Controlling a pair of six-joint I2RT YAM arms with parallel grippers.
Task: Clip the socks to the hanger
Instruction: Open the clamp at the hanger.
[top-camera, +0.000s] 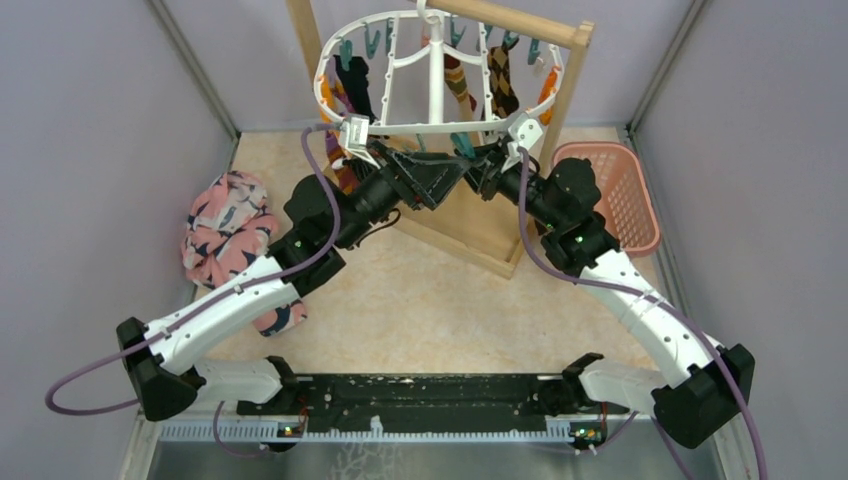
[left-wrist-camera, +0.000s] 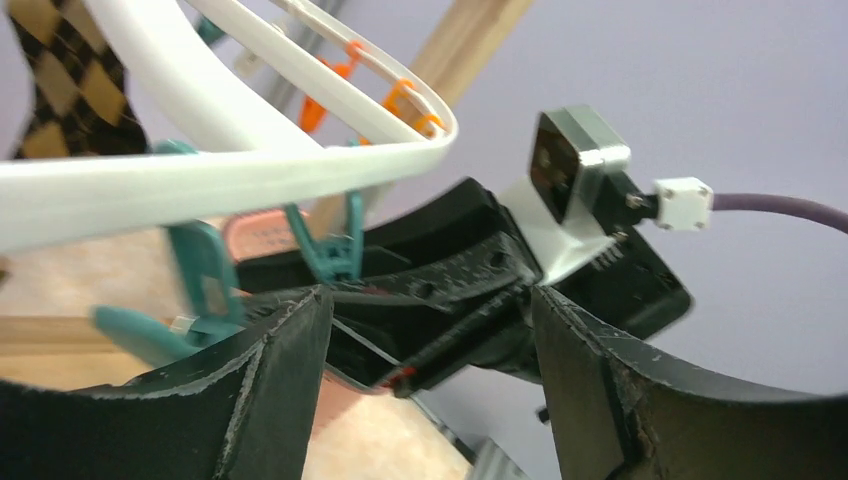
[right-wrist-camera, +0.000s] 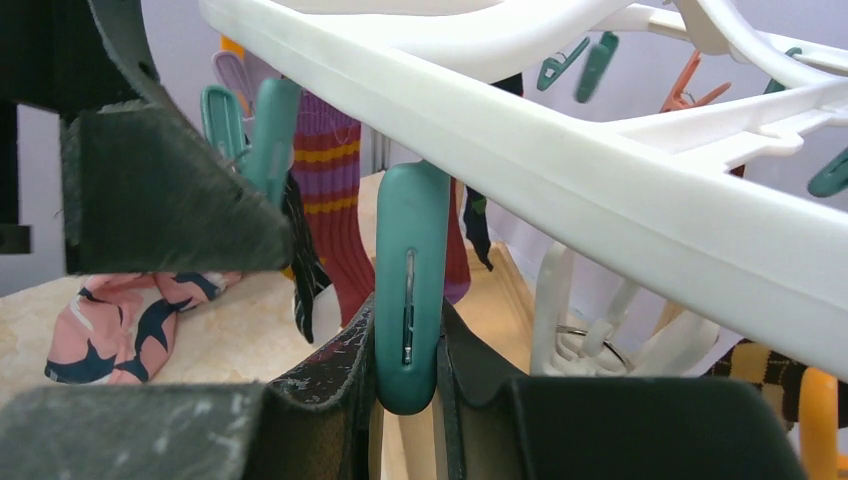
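Socks (top-camera: 501, 82): at least three are already clipped to the hanger (right-wrist-camera: 620, 180). They are the argyle sock (left-wrist-camera: 60, 90), black sock (top-camera: 357, 88) and striped maroon sock (right-wrist-camera: 325, 190), all hanging above and beyond both end effectors. Several clips look free. No loose sock shows on the surface, but the arms hide part of it, so I can't say how many are left.

Right end effector (right-wrist-camera: 408, 345): fingers are pressed in on the lower end of a teal clip (right-wrist-camera: 412, 240) that hangs from the rim directly above it, touching on both sides. I can't tell if the clip's mouth is forced open. No fabric is visible in it.

Left end effector (left-wrist-camera: 430, 300): spread wide with nothing between the fingers. It sits under the same rim, facing the right end effector just ahead of it.

Judgement: partly done. This clip is gripped but no sock is at it, so the current clipping step is not complete.

The pink bird-print cloth (top-camera: 228, 225) lies well out past the left end effector, and the basket (top-camera: 615, 190) lies past the right one. Neither is touched.
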